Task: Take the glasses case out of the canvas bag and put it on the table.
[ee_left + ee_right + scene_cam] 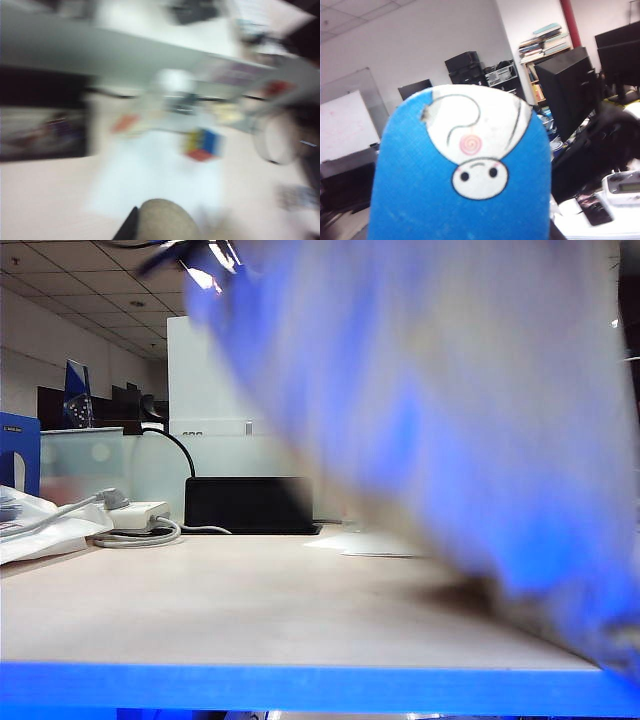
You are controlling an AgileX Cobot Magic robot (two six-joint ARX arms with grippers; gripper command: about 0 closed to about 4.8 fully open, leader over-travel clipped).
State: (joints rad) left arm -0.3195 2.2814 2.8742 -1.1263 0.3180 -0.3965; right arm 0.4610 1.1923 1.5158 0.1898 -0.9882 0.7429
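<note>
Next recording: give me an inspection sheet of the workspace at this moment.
Surface: table pale, smooth.
Job's things: case held aloft before the right wrist camera; bag probably the blurred mass at right.
Clutter: cube, tape roll, white bag, black box.
Grippers: left claw shut above the table, blurred beige thing at it; right claw hidden behind case, apparently gripping it.
Cables: power strip with grey cables.
Surroundings: office, monitors, bookshelf.
</note>
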